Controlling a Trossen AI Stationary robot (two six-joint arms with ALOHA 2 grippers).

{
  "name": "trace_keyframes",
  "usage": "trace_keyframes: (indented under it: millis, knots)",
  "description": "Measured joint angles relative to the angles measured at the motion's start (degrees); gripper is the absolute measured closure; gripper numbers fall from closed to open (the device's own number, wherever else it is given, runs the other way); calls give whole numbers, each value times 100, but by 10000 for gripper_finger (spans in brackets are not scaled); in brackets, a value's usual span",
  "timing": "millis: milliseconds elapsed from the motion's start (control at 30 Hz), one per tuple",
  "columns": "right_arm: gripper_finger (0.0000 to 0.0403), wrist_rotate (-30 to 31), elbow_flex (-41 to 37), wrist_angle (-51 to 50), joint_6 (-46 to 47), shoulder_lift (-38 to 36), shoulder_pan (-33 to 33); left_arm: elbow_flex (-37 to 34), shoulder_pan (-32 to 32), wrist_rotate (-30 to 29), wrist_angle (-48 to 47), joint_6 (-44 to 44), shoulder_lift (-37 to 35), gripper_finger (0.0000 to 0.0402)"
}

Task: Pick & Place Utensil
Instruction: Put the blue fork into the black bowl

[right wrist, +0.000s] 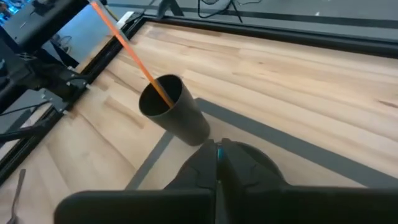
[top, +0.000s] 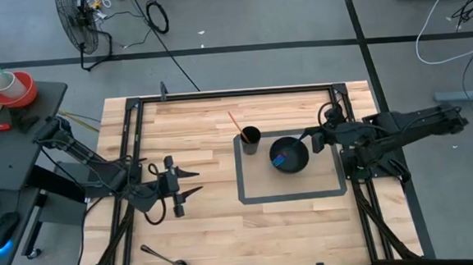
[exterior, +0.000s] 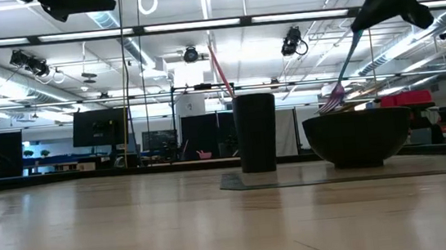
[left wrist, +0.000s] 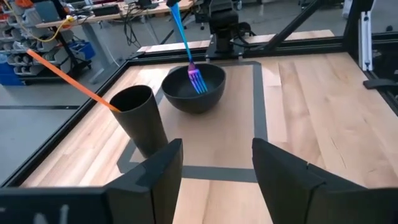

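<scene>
Fork sits tines-down in the bowl from above, my right jaws clamped on its handle; low, it slants into the bowl; my left jaws stand parted, empty, facing cup.

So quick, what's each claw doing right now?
Left gripper: open, holding nothing.
Right gripper: shut on the blue fork, its tines in the black bowl.

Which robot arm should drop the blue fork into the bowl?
The right arm. Its gripper is shut on the blue fork, whose tines already dip into the black bowl. The left gripper waits empty, apart from the bowl.
</scene>
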Motion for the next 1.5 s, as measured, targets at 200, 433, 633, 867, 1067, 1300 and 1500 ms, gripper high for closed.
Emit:
trace_keyframes:
  millis: [200, 433, 633, 867, 1067, 1300, 1500]
  knots:
    - [398, -75, 0, -166, 130, 2, -218, 0, 0, 0, 0, -11, 0, 204]
    - [398, -78, -153, -721, 621, -4, -442, 0, 0, 0, -6, -9, 0, 204]
    - [398, -442, -955, 3, 1041, -95, -622, -2, 0, 3, -9, -10, 1, 204]
    - [398, -489, -1655, 594, 1127, -708, -756, -2, 0, 5, -9, -15, 2, 204]
    - [398, -483, -1932, 656, 1060, -1056, -803, -4, 0, 5, -9, -11, 2, 204]
    - [398, -407, -2208, 689, 1221, -1117, -803, -4, 0, 4, -9, -13, 2, 204]
    - [398, -634, -2234, 632, 886, -1444, -798, -4, 0, 5, -9, -18, 2, 204]
